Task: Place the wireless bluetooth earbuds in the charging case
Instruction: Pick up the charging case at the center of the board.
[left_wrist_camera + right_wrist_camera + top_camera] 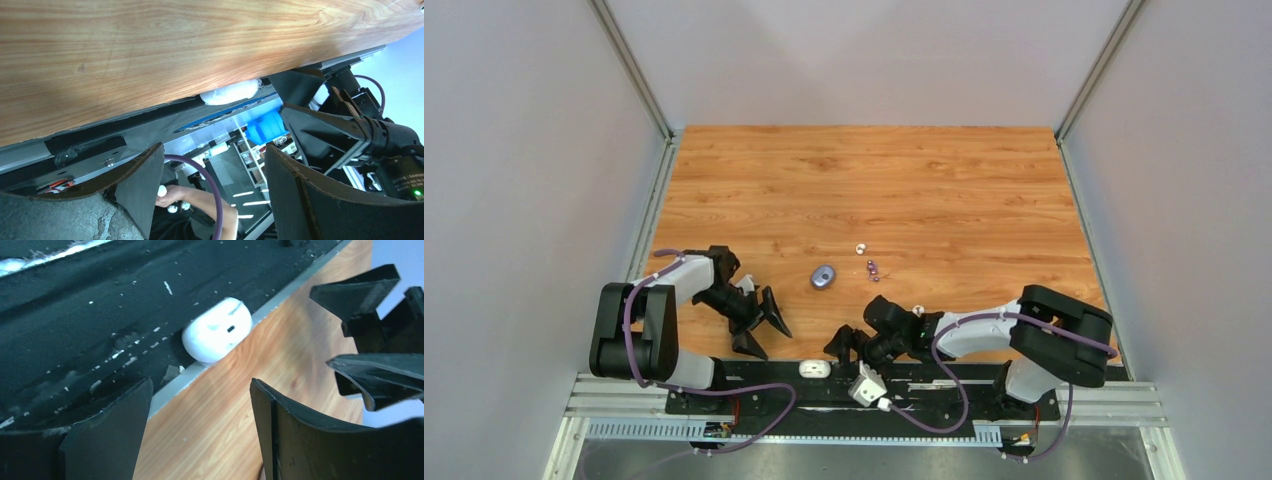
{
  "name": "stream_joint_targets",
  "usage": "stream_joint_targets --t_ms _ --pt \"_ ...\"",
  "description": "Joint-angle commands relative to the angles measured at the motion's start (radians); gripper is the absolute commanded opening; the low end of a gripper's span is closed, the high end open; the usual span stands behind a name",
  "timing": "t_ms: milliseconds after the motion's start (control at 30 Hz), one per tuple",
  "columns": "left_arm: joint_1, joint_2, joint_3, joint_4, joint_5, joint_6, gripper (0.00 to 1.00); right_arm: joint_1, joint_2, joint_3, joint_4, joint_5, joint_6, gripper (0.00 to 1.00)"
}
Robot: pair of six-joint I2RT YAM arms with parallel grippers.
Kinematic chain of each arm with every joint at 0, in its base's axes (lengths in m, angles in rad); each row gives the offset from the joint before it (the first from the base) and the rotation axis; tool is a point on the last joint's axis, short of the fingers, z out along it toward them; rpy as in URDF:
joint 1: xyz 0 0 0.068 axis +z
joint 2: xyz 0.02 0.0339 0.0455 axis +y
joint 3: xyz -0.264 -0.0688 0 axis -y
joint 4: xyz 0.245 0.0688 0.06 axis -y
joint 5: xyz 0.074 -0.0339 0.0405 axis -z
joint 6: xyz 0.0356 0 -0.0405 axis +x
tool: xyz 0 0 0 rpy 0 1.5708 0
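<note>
A closed white oval case (814,368) lies on the black rail at the table's near edge; it also shows in the left wrist view (230,92) and the right wrist view (217,330). A closed blue-purple oval case (824,276) lies on the wood. One white bud (860,247) and two dark purple buds (873,270) lie just right of it. Another white bud (918,310) lies by the right arm. My left gripper (772,340) (215,195) is open and empty, left of the white case. My right gripper (844,350) (200,430) is open and empty, right of it.
The wooden table (874,180) is walled by grey panels on three sides. The black rail (904,375) and metal base run along the near edge. A white wrist camera sits on the right gripper by the rail.
</note>
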Motion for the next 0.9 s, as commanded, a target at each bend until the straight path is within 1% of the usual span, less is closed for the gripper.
stream_joint_targets --t_ms 0,167,233,333,467,633,700,867 --pt "-0.003 -0.012 0.004 0.022 0.024 -0.027 0.79 0.019 0.067 0.003 0.092 -0.058 -0.059 0.75" --pt "-0.004 0.012 0.009 0.056 0.020 -0.045 0.79 0.047 0.176 -0.009 0.238 -0.055 -0.085 0.76" --pt "-0.003 0.025 0.017 0.062 0.017 -0.046 0.79 0.061 0.237 -0.009 0.334 -0.034 -0.087 0.75" --pt "-0.003 0.045 0.025 0.066 0.010 -0.042 0.79 0.065 0.323 -0.006 0.461 -0.044 -0.117 0.75" --pt "-0.004 0.066 0.027 0.080 0.006 -0.043 0.79 0.065 0.408 -0.005 0.562 -0.084 -0.176 0.70" --pt "-0.004 0.077 0.033 0.081 0.000 -0.038 0.79 0.069 0.470 0.012 0.584 -0.130 -0.224 0.60" --pt "-0.004 0.076 0.027 0.083 0.001 -0.038 0.79 0.072 0.501 0.036 0.591 -0.126 -0.225 0.51" --pt "-0.009 0.077 0.019 0.093 0.013 -0.041 0.78 0.072 0.578 0.111 0.604 -0.102 -0.224 0.47"
